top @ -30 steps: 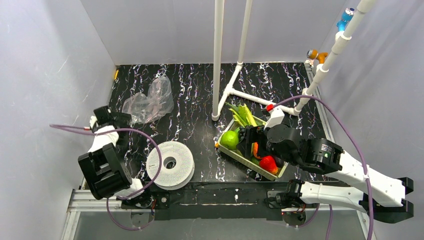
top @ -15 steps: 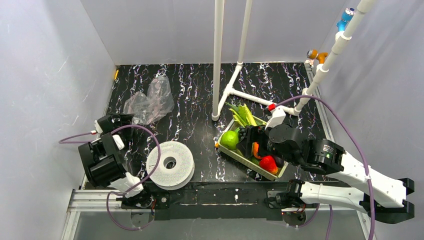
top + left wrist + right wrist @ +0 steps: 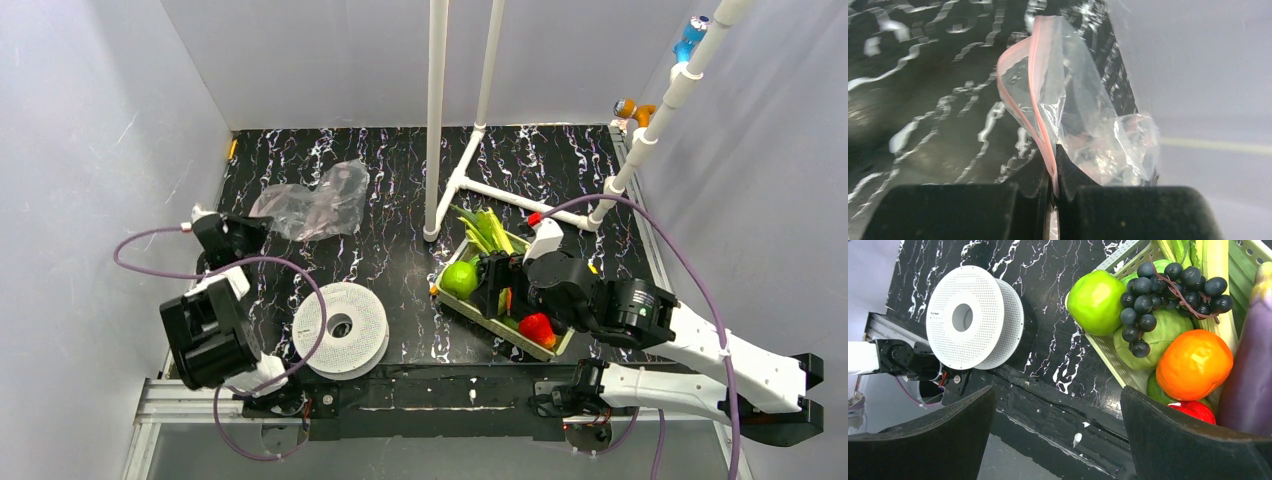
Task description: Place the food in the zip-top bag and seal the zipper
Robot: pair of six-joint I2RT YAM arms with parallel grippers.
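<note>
The top view looks steeply down from above and behind the arms [image 3: 210,335], their bases at its bottom edge, and takes in the whole table [image 3: 390,170]. The left wrist view sits very close to the bag [image 3: 1083,125], looking low along the tabletop toward the side wall [image 3: 1198,75] (its own fingers [image 3: 948,212] fill the bottom). The right wrist view hangs higher, facing down on the tray [image 3: 1110,362] and spool [image 3: 983,335]; the top view shows these and the bag too.

We can read no text anywhere; a tiny printed mark on the white spool [image 3: 990,302], left of its hub, is too small.
</note>
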